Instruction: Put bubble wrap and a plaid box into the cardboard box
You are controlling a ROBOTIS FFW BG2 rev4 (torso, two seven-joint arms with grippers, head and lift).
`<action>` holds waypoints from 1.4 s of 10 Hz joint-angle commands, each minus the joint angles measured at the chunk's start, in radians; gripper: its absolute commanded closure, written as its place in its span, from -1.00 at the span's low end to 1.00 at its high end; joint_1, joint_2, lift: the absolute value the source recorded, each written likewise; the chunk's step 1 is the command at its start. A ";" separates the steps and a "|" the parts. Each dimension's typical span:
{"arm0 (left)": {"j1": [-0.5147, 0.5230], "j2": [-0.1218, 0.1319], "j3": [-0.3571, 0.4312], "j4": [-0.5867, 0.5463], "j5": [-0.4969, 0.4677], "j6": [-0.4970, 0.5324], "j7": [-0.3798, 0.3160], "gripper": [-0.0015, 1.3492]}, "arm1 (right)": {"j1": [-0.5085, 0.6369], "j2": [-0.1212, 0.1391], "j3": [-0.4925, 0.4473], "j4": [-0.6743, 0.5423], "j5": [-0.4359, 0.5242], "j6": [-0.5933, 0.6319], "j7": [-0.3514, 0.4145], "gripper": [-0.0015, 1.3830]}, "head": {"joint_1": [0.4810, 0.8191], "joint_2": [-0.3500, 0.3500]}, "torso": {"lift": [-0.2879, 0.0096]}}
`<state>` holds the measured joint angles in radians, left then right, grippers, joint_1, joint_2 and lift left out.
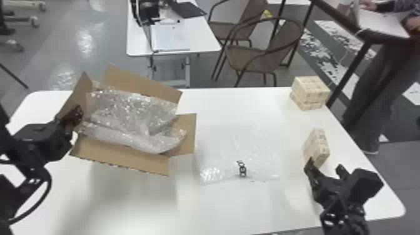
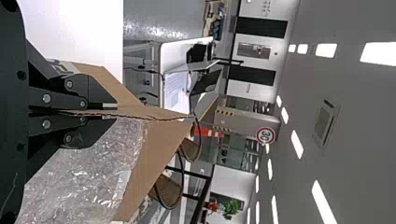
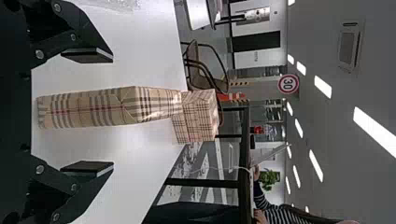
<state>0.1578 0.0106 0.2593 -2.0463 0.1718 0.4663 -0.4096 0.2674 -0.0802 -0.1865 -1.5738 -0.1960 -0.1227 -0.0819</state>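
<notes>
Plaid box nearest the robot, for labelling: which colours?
Beige box with dark and red lines, clearest in right wrist view.

The left pincer (image 1: pixel 76 113) is pinched together, the right pincer's (image 1: pixel 324 166) 2 fingers spread.

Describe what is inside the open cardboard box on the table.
Crumpled bubble wrap lies in the mouth of the cardboard box. It hides the bottom, so whether anything else sits underneath cannot be told.
</notes>
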 commanded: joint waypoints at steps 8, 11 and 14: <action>0.005 -0.007 0.003 0.000 0.000 0.000 -0.003 0.81 | -0.114 -0.033 -0.014 0.123 0.006 -0.005 0.039 -0.49 | 0.27 -0.39 | 0.20; 0.005 -0.012 0.003 0.002 -0.005 0.000 -0.003 0.81 | -0.162 -0.043 -0.021 0.176 0.018 -0.012 0.054 -0.46 | 0.27 -0.40 | 0.20; 0.005 -0.013 0.003 0.003 -0.006 0.000 -0.005 0.81 | -0.163 -0.026 -0.021 0.182 0.006 0.008 0.060 0.16 | 0.27 -0.40 | 0.20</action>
<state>0.1627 0.0000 0.2623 -2.0438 0.1656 0.4663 -0.4139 0.1021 -0.1125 -0.2071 -1.3889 -0.1921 -0.1228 -0.0214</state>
